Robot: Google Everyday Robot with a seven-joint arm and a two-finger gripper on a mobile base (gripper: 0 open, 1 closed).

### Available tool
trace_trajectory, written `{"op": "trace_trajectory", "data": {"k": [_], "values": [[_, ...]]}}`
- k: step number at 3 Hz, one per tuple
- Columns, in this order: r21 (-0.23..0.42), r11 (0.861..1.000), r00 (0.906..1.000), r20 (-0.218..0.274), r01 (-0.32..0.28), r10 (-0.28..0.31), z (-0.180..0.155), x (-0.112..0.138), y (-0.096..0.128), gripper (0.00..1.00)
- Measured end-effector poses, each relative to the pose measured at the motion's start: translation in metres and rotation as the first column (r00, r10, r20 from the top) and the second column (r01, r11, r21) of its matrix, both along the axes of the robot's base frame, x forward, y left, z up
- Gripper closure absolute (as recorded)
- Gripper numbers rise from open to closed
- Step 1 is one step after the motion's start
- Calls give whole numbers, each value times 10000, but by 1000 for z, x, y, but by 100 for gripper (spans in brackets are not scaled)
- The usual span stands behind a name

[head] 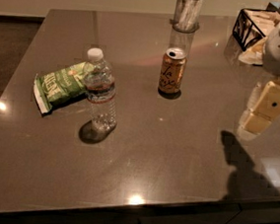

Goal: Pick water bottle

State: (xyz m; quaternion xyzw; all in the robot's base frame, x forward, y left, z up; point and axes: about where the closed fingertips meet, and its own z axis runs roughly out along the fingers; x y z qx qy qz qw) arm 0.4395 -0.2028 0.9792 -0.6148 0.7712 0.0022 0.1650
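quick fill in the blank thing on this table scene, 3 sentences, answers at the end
The upright water bottle has a ____ cap.
The green snack bag lies just to the bottle's ____ in the picture.
Between the bottle and the pincer, which hangs over the right side of the table, stands an orange-gold ____.
Missing: white; left; can

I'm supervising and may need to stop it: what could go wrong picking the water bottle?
The hand hangs at the right edge of the table, far from the water bottle. The orange-gold drink can stands near the path between them, so a low sweep could knock it. The bottle is tall and upright; a nudge may topple it onto the green snack bag beside it.
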Motion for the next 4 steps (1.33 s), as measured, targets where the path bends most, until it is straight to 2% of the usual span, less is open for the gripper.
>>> {"op": "trace_trajectory", "data": {"k": [1,2,3,4], "values": [[1301,9884,9965,-183,-780,810,10,3,34,0],[2341,9659,9933,-66,-1104,1151,18,5,74,0],[2948,9504,9951,274,-993,954,19,8,116,0],[3416,9386,9988,303,-475,395,1,22,159,0]]}}
